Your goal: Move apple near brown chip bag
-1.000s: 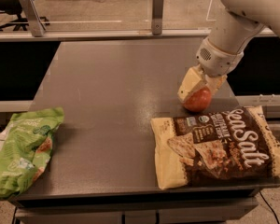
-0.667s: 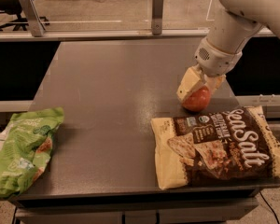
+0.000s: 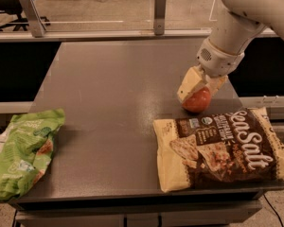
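Observation:
The apple (image 3: pixel 197 100) is small, round and red-orange, and rests on the grey table just behind the top left part of the brown chip bag (image 3: pixel 220 148). The bag is dark brown and cream with white "Sea Salt" script and lies flat at the front right of the table. My gripper (image 3: pixel 197 86) comes down from the white arm at the upper right, its cream fingers (image 3: pixel 189 83) opening around the top of the apple.
A bright green bag (image 3: pixel 20 152) lies at the table's front left, hanging over the edge. The grey table (image 3: pixel 118 89) has a rail with metal posts (image 3: pixel 159 11) behind its far edge. The brown bag's right end overhangs the table's right side.

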You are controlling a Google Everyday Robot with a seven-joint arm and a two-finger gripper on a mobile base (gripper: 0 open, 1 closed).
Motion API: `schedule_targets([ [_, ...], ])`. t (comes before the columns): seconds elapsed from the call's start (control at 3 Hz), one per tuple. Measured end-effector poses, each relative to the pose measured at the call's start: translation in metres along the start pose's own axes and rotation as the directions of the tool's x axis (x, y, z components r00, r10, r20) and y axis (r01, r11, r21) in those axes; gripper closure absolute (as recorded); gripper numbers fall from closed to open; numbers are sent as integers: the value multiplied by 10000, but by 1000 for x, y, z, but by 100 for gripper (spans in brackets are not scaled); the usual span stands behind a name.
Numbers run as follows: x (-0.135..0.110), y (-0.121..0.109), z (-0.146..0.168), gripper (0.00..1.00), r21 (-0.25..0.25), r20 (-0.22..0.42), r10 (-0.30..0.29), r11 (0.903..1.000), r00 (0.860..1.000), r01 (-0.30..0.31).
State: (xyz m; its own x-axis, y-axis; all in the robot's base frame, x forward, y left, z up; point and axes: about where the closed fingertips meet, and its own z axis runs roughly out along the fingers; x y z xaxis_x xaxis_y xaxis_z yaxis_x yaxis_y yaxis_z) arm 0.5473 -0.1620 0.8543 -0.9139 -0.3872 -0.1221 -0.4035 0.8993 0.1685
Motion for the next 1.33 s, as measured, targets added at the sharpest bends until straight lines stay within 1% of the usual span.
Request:
schedule_targets([
  [0.33, -1, 1, 1, 0, 0, 40, -15, 10000, 10000, 15],
  [0.67, -4, 1, 0, 0, -67, 17, 34, 10000, 10000, -33],
  [1.0, -17, -2, -28, 0, -63, 453, 306, 9995, 9985, -303],
  [1.33, -35, -2, -77, 0, -156, 1589, 712, 9975, 9847, -696],
])
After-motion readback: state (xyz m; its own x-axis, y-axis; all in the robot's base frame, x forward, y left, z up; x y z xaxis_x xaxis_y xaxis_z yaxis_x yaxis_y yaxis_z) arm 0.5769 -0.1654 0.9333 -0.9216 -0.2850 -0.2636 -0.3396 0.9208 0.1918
